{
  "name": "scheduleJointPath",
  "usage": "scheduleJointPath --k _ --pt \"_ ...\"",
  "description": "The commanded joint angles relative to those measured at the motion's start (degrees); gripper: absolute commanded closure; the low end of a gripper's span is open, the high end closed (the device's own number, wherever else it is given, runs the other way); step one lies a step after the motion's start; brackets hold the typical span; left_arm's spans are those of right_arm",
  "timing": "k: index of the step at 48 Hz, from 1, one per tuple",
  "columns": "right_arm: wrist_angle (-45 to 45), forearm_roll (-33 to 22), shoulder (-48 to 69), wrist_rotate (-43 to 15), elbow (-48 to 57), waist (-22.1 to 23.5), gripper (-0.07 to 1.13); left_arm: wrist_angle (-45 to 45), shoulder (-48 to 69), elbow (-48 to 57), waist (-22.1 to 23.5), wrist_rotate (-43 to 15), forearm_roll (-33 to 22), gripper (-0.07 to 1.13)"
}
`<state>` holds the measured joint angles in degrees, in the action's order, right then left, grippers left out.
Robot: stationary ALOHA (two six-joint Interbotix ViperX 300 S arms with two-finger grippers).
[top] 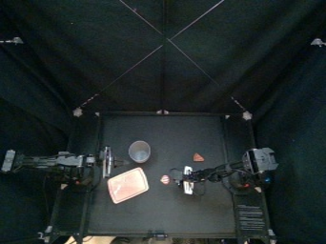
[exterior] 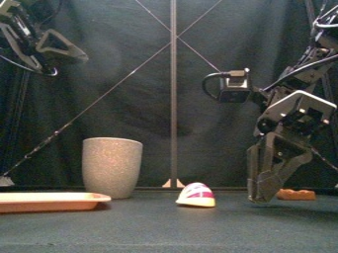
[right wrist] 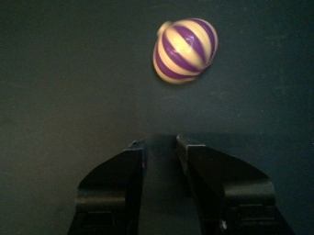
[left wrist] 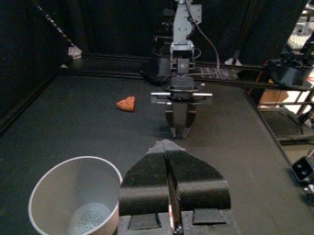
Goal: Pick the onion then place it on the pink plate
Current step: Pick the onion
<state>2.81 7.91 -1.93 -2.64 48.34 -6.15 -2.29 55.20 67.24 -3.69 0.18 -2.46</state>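
Approach is our step: the onion [right wrist: 185, 50] lies untouched just right of the pink tray [top: 126, 185]. Our right gripper [right wrist: 160, 147], narrowly parted and empty, hangs to the right of it, seemingly low; next we must widen and straddle the onion. Left gripper [left wrist: 172, 156] rests closed, left of the tray.

White striped onion [exterior: 197, 195] on its side, near flat pink plate [exterior: 53, 201], not touching.

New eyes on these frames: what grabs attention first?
The striped onion lies on the bare table near the middle, with the right gripper low beside it, jaws slightly apart and empty. Left of centre stands the tall grey cup, with the empty pink plate nearer the front. The left gripper rests shut at the table's left edge.
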Motion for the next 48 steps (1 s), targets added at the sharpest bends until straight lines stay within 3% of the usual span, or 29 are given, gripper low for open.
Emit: scheduleJointPath --k 1,13,25,48 --pt "-0.3 -0.4 1.0 0.1 -1.8 -0.2 0.33 -0.4 -0.2 -0.6 -0.2 0.0 -0.4 1.00" --pt "0.4 -1.2 0.9 0.0 -7.8 0.4 0.30 -0.3 -0.2 -0.3 -1.1 -0.1 -0.4 1.00" --pt "6.4 -1.3 -1.8 0.0 -11.9 3.1 -0.01 -0.3 0.0 0.4 -1.1 0.0 -0.4 1.00" --pt "9.1 -4.4 -9.3 0.0 -19.1 5.7 0.00 -0.4 0.1 1.7 -1.8 -0.1 -0.4 1.00"
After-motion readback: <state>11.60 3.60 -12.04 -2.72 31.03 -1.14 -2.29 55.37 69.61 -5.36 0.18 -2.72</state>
